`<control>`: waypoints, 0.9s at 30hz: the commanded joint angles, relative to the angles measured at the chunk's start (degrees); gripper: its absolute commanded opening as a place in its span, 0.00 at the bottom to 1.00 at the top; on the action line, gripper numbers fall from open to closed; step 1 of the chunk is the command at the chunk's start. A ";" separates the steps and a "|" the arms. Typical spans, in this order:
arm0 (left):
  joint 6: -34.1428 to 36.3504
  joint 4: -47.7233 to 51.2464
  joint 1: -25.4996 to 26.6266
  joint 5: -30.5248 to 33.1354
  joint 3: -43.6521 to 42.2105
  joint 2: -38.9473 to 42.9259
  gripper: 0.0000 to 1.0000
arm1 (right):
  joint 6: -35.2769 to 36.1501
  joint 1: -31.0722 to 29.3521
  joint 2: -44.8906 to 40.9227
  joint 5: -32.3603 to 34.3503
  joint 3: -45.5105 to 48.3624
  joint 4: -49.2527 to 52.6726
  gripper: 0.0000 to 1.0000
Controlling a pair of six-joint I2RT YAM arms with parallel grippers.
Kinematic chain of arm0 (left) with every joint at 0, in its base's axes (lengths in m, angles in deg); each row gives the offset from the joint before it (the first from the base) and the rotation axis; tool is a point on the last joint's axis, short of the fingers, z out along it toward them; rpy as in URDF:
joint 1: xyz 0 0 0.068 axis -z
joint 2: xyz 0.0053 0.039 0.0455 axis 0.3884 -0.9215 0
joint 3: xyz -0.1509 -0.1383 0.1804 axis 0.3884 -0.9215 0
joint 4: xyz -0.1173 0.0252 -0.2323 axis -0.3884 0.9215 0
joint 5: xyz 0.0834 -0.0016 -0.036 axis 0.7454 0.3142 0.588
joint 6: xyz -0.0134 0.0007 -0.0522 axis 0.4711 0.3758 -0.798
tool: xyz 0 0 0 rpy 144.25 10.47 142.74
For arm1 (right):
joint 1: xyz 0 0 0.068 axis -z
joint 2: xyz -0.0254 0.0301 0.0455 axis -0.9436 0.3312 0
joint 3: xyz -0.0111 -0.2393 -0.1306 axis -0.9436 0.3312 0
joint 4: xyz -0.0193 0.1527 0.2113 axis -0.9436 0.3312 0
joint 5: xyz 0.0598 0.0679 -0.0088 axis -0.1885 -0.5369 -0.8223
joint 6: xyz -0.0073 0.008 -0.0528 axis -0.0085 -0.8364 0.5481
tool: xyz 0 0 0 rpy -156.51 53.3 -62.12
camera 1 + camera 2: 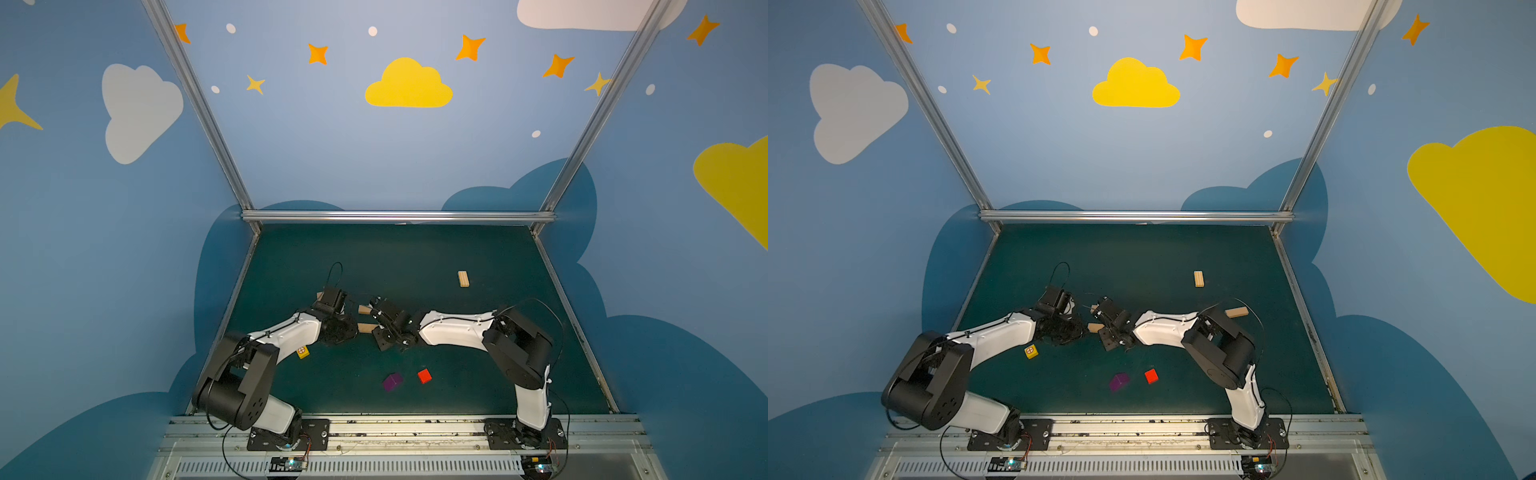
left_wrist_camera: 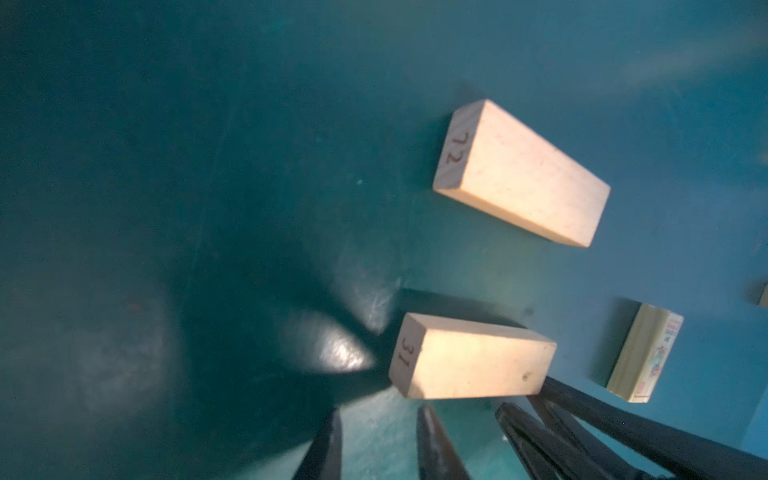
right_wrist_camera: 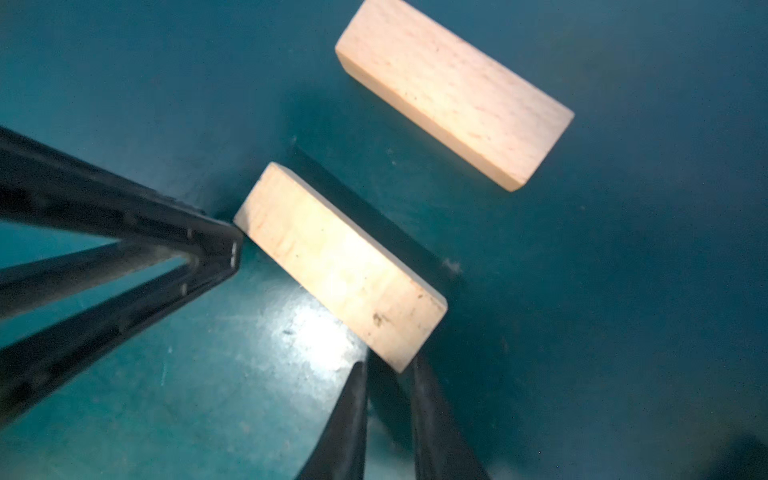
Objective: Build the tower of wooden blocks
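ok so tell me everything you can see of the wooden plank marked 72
The plank marked 72 is a pale, unpainted wooden slab, long and rectangular, with sharp edges and faint grain. The number is written dark on one short end face. It lies flat on its broad face on the teal mat, apart from the plank marked 31 beside it. Only the mat touches it.

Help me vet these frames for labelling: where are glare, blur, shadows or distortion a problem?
Left wrist view: bright glare patch on the mat, plank marked 31 washed out, heavy shadow beside it. Right wrist view: another glare patch on the mat, the same plank overexposed, right gripper fingers blurred. Both top views: evenly lit and sharp, but the wide lens splays the frame posts.
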 commanded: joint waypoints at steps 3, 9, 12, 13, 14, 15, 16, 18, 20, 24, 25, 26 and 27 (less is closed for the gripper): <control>1.37 0.17 0.21 -0.15 2.15 -1.57 0.27 | -0.97 0.60 1.57 0.75 -1.87 1.76 0.22; 1.14 -0.44 0.23 0.53 2.15 -2.24 0.27 | -1.61 1.45 1.82 0.10 -1.90 0.88 0.22; 0.99 -0.84 0.20 0.96 2.08 -2.50 0.26 | -1.87 1.67 2.07 -0.40 -2.29 0.69 0.21; 0.98 -0.96 0.22 0.88 2.07 -2.51 0.25 | -1.91 1.65 2.19 -0.44 -2.30 0.65 0.21; 0.97 -1.21 0.25 0.88 2.07 -2.59 0.23 | -1.94 1.67 2.14 -0.48 -2.17 0.47 0.21; 0.98 -1.27 0.23 0.89 2.15 -2.67 0.22 | -1.99 1.67 2.13 -0.48 -2.20 0.38 0.21; 0.94 -1.33 0.23 0.97 2.23 -2.73 0.22 | -2.00 1.66 2.19 -0.49 -2.18 0.37 0.21; 1.04 -1.34 0.26 0.65 2.47 -3.19 0.22 | -2.14 1.76 2.14 -0.59 -2.25 0.44 0.21; 1.05 -1.47 0.15 0.24 2.70 -3.45 0.18 | -2.30 1.75 2.17 -0.57 -2.26 0.44 0.21; 0.85 -1.85 0.34 -0.27 2.95 -3.74 0.17 | -2.40 1.72 2.26 -0.76 -2.30 0.47 0.21; 0.71 -2.02 0.29 -0.34 2.95 -3.71 0.17 | -2.47 1.76 2.27 -0.75 -2.37 0.44 0.21; 0.58 -2.20 0.27 -0.21 2.94 -3.74 0.17 | -2.49 1.74 2.25 -0.66 -2.37 0.49 0.22; 0.48 -2.21 0.31 -0.14 3.00 -3.73 0.16 | -2.53 1.83 2.27 -0.66 -2.32 0.44 0.22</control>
